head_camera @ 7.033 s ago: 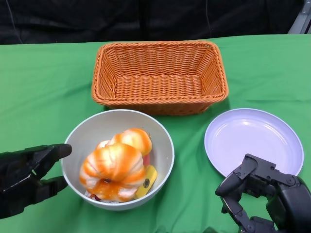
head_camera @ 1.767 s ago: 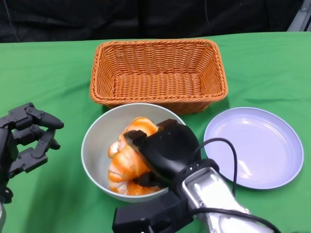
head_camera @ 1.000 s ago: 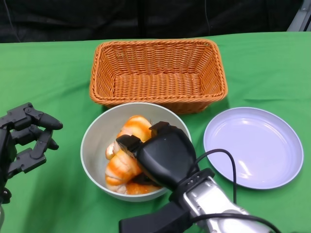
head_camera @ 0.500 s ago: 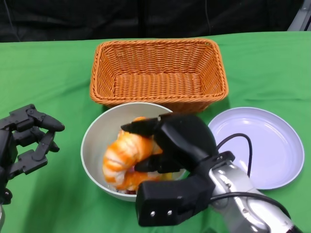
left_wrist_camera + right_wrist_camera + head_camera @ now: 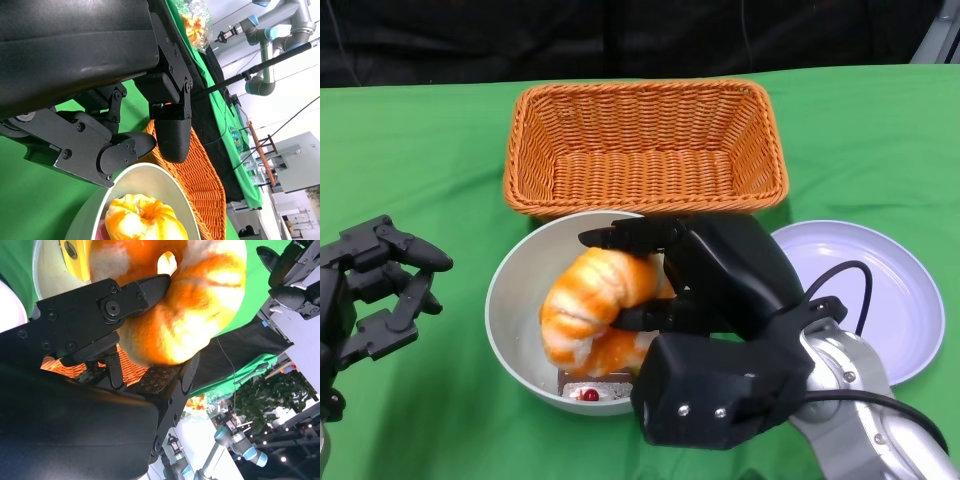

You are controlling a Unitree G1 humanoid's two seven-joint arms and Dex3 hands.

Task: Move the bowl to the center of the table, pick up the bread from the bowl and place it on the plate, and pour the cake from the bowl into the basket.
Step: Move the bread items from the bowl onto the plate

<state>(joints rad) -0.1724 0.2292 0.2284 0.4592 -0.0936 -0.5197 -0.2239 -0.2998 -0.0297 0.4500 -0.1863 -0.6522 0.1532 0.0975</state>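
Your right hand (image 5: 705,285) is grasping the bread (image 5: 592,300) above the bowl (image 5: 515,300); left hand (image 5: 370,290) is idling, fingers closed. Lifting clear, be carrying it toward the plate (image 5: 895,300) at three o'clock.

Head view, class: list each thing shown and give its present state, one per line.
Bread: held by the right hand, over the bowl.
Bowl: upright, cake inside.
Basket: empty.
Plate: empty.
Left hand: holds nothing, fingers closed.
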